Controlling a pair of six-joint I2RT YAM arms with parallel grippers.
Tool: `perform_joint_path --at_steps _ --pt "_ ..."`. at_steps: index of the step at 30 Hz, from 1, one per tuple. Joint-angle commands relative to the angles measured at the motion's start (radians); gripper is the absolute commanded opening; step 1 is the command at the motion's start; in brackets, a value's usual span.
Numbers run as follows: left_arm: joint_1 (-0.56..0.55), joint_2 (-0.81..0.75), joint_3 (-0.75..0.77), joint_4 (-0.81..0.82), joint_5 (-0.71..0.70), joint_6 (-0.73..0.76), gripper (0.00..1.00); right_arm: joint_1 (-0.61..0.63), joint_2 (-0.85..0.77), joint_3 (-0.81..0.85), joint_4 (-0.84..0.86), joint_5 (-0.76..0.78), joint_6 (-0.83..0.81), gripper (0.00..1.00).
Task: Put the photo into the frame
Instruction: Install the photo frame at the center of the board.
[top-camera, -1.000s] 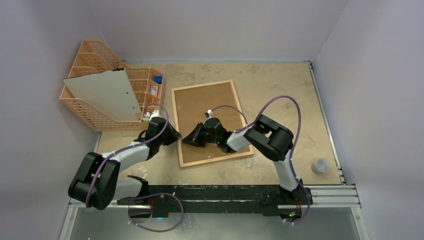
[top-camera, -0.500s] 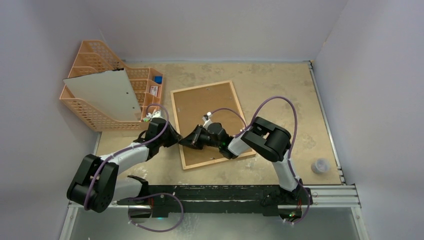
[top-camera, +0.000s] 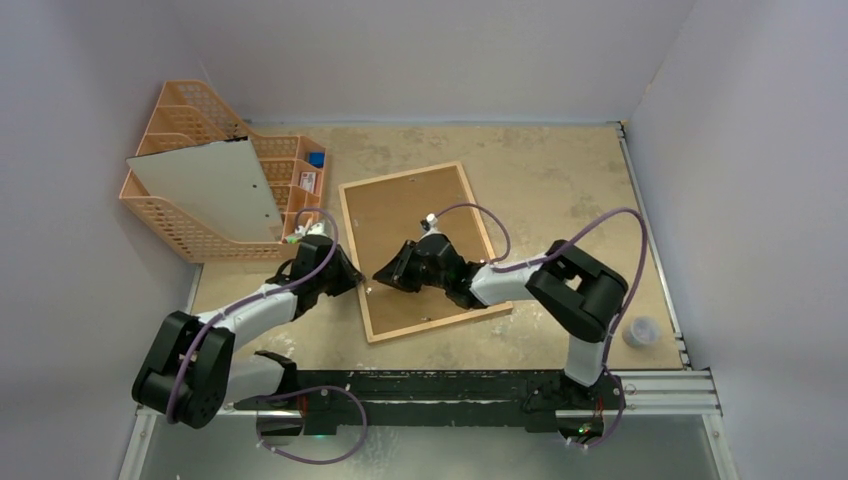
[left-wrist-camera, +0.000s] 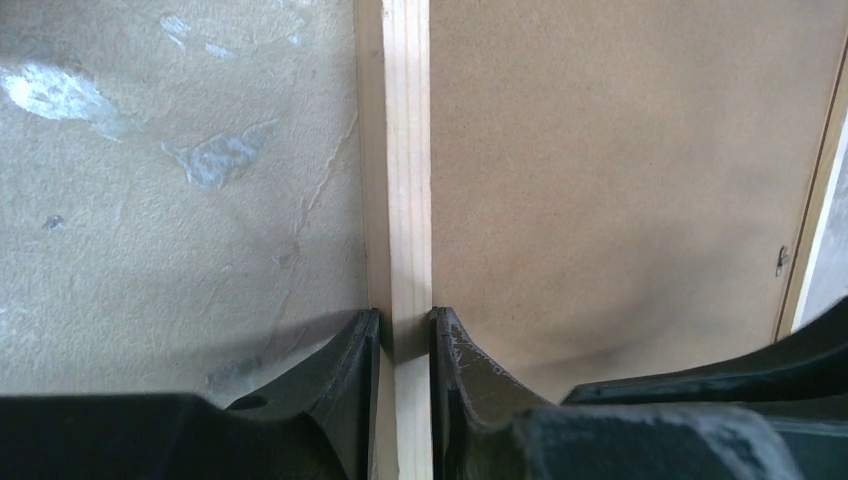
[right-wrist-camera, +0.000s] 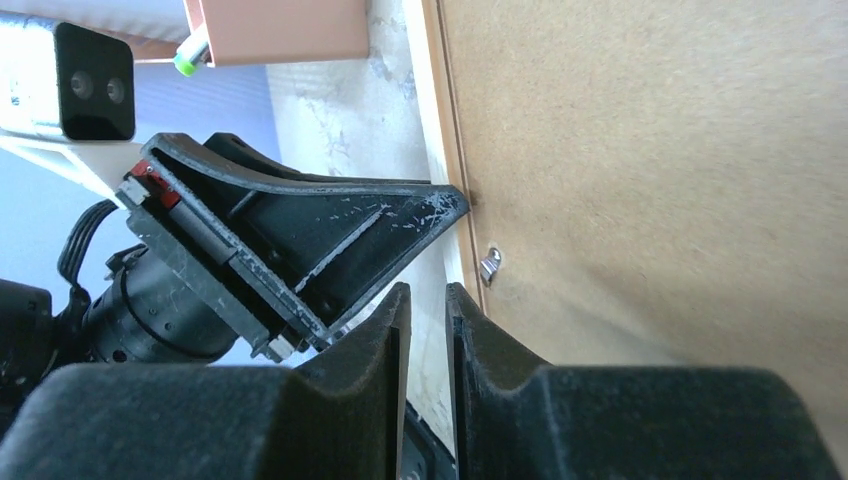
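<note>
We look down on a flat table (top-camera: 560, 180) with a tan, mottled top, scuffed with paler patches. Plain, pale lilac-grey walls (top-camera: 450, 50) shut it in on three sides. At the back left stands an orange plastic mesh organizer (top-camera: 190, 240) with a smooth grey sheet (top-camera: 210, 190) leaning in it. A small clear cup (top-camera: 640, 330) sits near the table's right edge.

The frame (top-camera: 401, 174) lies flat in the middle of the table, back upward and turned a little askew. Its rim is thin, light wood with fine straight grain. Inside the rim we see a matte brown hardboard panel (top-camera: 410, 215), even and fibrous, with a tiny metal tab (right-wrist-camera: 489, 262) near its left rim.

The left gripper (left-wrist-camera: 405, 350) is clamped on the frame's left rail, with one black finger on the table side and the other on the hardboard side. The right gripper (right-wrist-camera: 428, 340) sits just beside it over the hardboard panel. Its scratched black fingers (right-wrist-camera: 370, 340) stand a narrow slit apart, and we cannot tell whether they pinch anything.
</note>
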Motion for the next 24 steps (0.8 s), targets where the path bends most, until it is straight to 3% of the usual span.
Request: perform_joint_path --at_steps 1,8,12,15,17,20,24 --pt "-0.012 -0.035 0.042 -0.088 0.047 0.039 0.00 -0.031 -0.129 -0.004 -0.194 0.062 -0.147 0.22" --pt "-0.012 -0.054 0.058 -0.086 0.066 0.071 0.16 -0.164 -0.250 0.004 -0.475 0.140 -0.376 0.24" --pt "-0.012 -0.056 0.058 -0.087 0.057 0.078 0.27 -0.249 -0.310 0.065 -0.650 0.310 -0.531 0.26" --pt "-0.012 -0.057 0.055 -0.085 0.052 0.078 0.32 -0.273 -0.341 0.119 -0.766 0.450 -0.656 0.38" --pt "-0.012 -0.054 0.056 -0.081 0.049 0.076 0.36 -0.282 -0.344 0.145 -0.829 0.510 -0.719 0.51" --pt "-0.012 -0.048 0.055 -0.076 0.050 0.072 0.39 -0.292 -0.331 0.169 -0.894 0.538 -0.780 0.66" --pt "-0.012 -0.047 0.053 -0.073 0.053 0.074 0.40 -0.307 -0.300 0.162 -0.935 0.555 -0.830 0.73"
